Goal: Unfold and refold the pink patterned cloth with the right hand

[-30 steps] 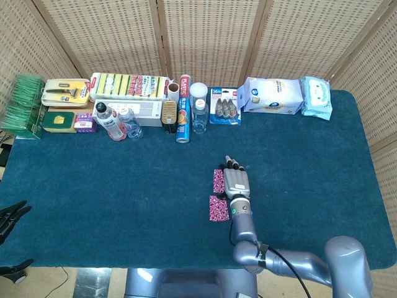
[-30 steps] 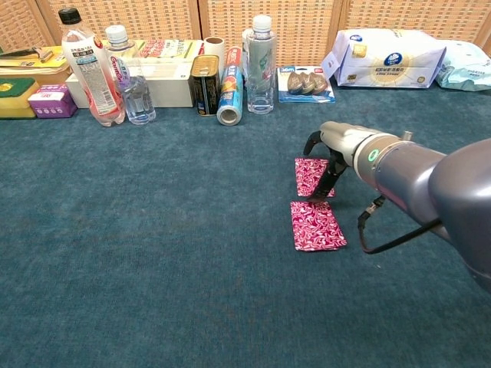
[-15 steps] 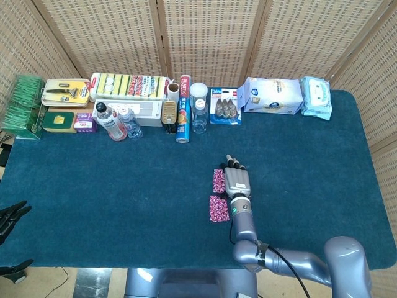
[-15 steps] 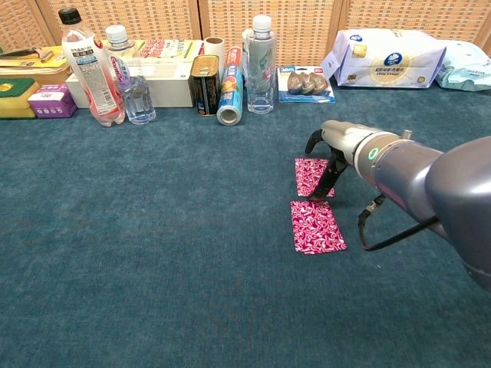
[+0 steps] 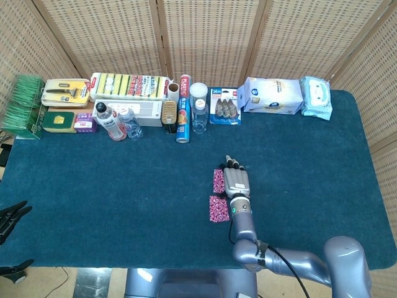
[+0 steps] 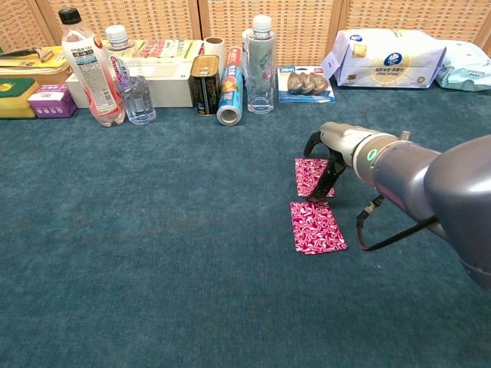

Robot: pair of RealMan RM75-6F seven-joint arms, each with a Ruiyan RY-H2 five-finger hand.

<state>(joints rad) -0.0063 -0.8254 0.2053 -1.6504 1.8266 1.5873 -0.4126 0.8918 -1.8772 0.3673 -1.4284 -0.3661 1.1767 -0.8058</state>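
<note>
Two pink patterned cloths lie folded flat on the teal table [image 5: 124,186]. The farther cloth [image 5: 218,180] [image 6: 309,175] and the nearer cloth [image 5: 217,208] [image 6: 317,226] are a small gap apart. My right hand [image 5: 236,180] [image 6: 336,147] hovers palm down over the farther cloth's right edge. Its fingers are spread and arched downward, and one fingertip [image 6: 317,192] touches that cloth's near right corner. Nothing is lifted. Dark fingers of my left hand [image 5: 12,214] show at the head view's left edge, off the table, apart and holding nothing.
Along the back edge stand bottles [image 6: 90,69] [image 6: 259,65], a can [image 6: 205,84], a lying foil roll [image 6: 230,96], sponge packs [image 5: 129,84], boxes [image 5: 59,121] and wipe packs [image 6: 387,57] [image 5: 316,96]. Wicker screens close off the back.
</note>
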